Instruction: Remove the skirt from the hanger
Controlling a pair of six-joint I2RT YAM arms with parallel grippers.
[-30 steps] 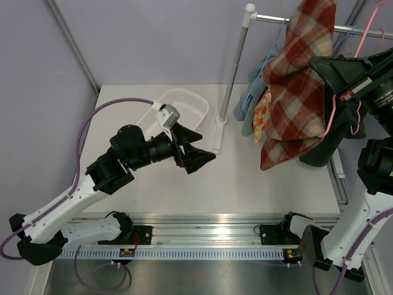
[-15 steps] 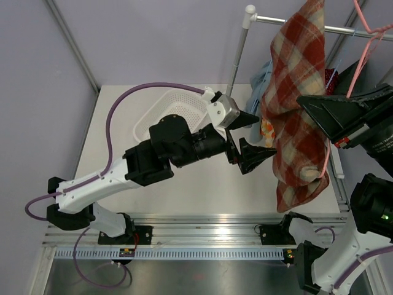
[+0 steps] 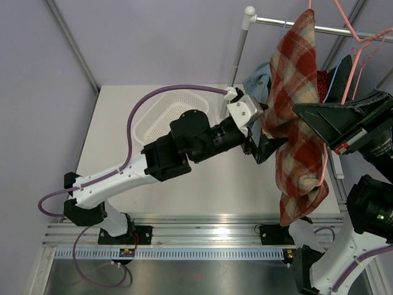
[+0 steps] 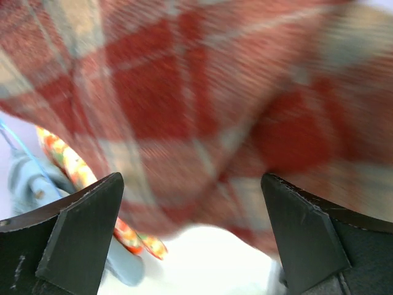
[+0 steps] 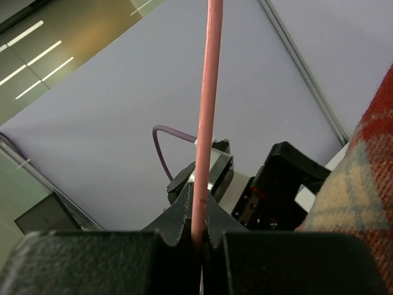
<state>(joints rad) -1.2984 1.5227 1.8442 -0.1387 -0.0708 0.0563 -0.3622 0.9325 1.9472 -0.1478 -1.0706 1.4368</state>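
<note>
The plaid skirt hangs on a pink hanger, beside the metal rack pole and above the right part of the tabletop. The right gripper has its 2 jaws pressed together on the thin rod of the hanger. The left gripper is at the left edge of the skirt with its jaws spread wide. The cloth is just in front of them, but I cannot tell if it touches. A white basket stands on the tabletop behind the left arm.
</note>
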